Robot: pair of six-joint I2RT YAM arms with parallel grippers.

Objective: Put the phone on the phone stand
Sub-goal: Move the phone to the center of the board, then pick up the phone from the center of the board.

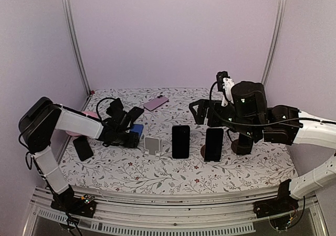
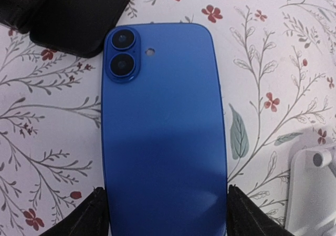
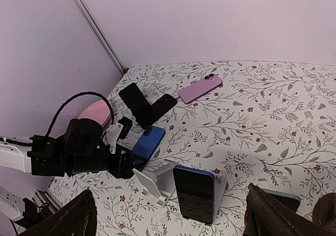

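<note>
The white phone stand [image 1: 152, 145] sits just beside the blue phone [image 2: 165, 120], which lies face down on the floral table [image 1: 236, 167], its long edges clasped by the left gripper [image 2: 164, 209]. Nearer the front, the right gripper [image 3: 168, 194] hangs above the table, fingers spread wide, holding nothing.

From above and behind the arms [image 1: 79, 123] we look down on the whole worktop [image 1: 173, 178]. Our left wrist view hangs close over the blue phone [image 2: 165, 131], facing down. Our right wrist view looks across from farther off, sharing that phone and, seemingly, the stand [image 2: 312, 194].
</note>
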